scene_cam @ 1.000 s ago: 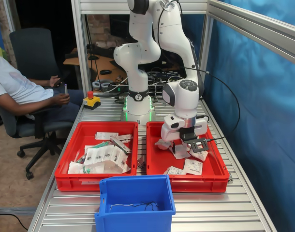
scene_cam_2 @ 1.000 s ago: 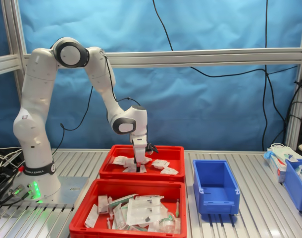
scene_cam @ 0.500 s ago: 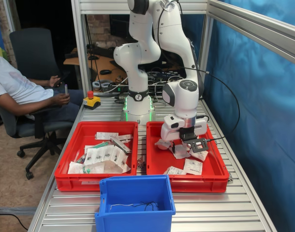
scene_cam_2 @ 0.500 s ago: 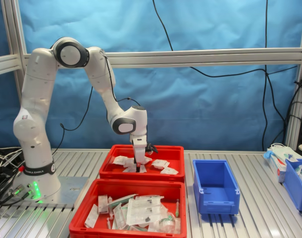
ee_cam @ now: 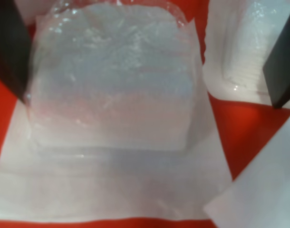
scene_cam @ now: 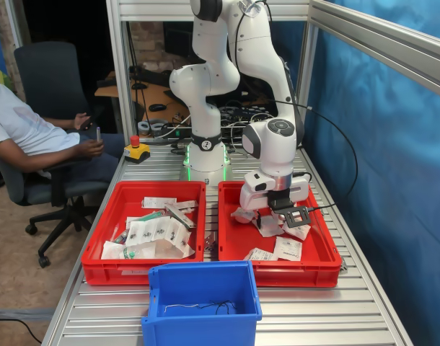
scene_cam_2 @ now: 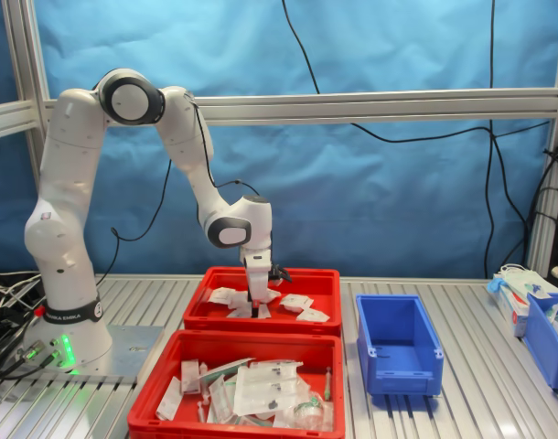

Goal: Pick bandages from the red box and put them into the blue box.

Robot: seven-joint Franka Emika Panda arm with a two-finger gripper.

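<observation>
Claw point(ee_cam: 147, 61) down low inside the red box point(scene_cam: 234, 249), fingers point(ee_cam: 9, 45) spread wide on either side of one bandage point(ee_cam: 111, 80), not pinching it yet. Pouch flat on the red floor, a couple more bandages just beside it in the wrist view, and a few others point(scene_cam: 286, 249) scattered toward the front of the same tray in the first exterior view. Blue box point(scene_cam: 202, 299) well apart from the claw, looking free of pouches in both exterior views, just a thin dark wire-like thing at the bottom. So pretty much at the start, probably: nothing visibly delivered, first grab not closed, several pouches left. Twin red tray point(scene_cam_2: 242, 384) with long strip packs untouched by the arm.
</observation>
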